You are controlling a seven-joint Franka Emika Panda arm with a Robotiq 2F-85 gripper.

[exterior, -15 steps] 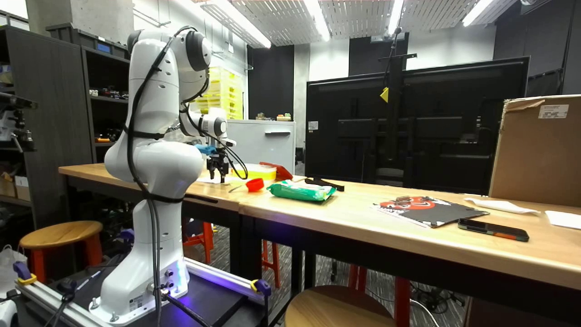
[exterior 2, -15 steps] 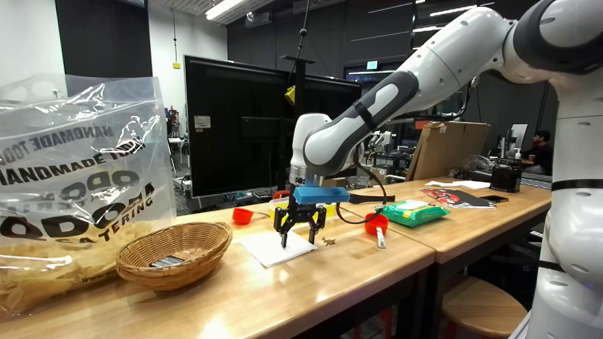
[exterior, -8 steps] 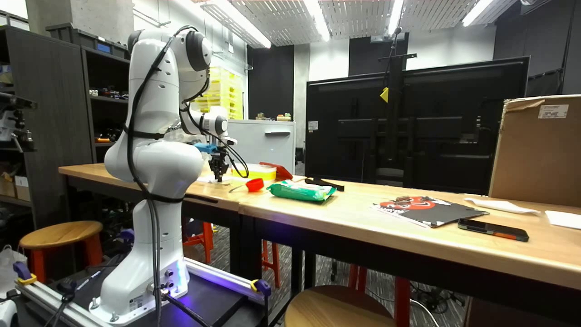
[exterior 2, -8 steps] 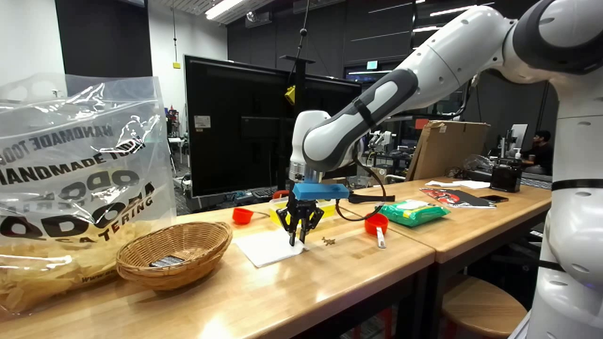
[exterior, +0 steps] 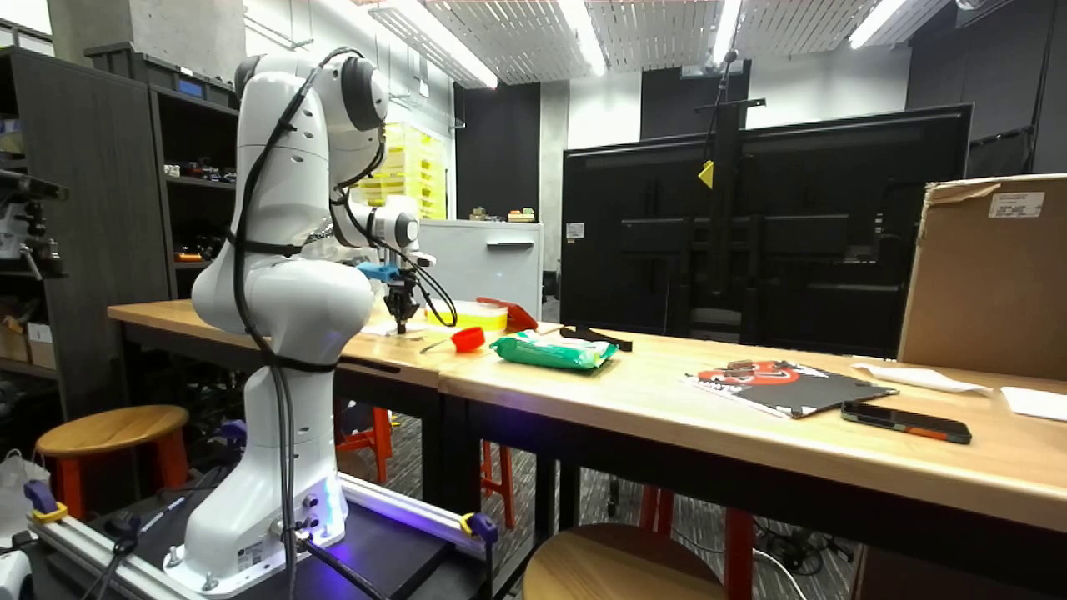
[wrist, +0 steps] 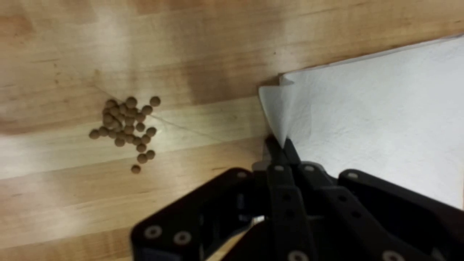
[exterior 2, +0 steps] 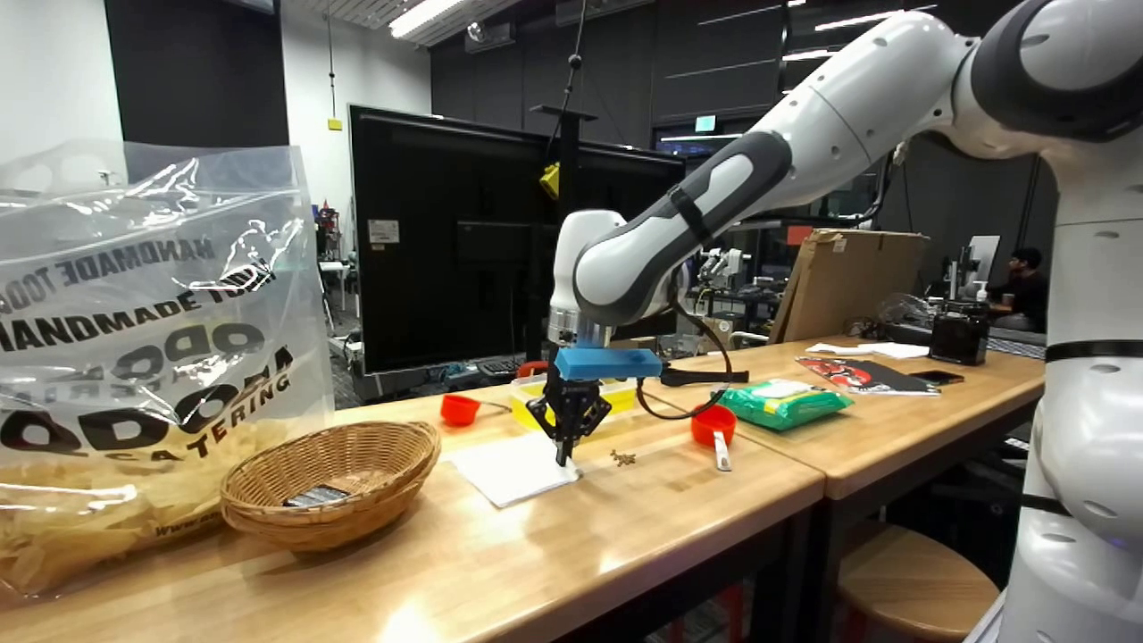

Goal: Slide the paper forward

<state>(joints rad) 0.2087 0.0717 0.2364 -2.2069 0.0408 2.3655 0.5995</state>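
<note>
In the wrist view we see the gripper pinching a puckered edge of the paper, which lies on the table toward its three o'clock, with small brown balls at nine o'clock
</note>
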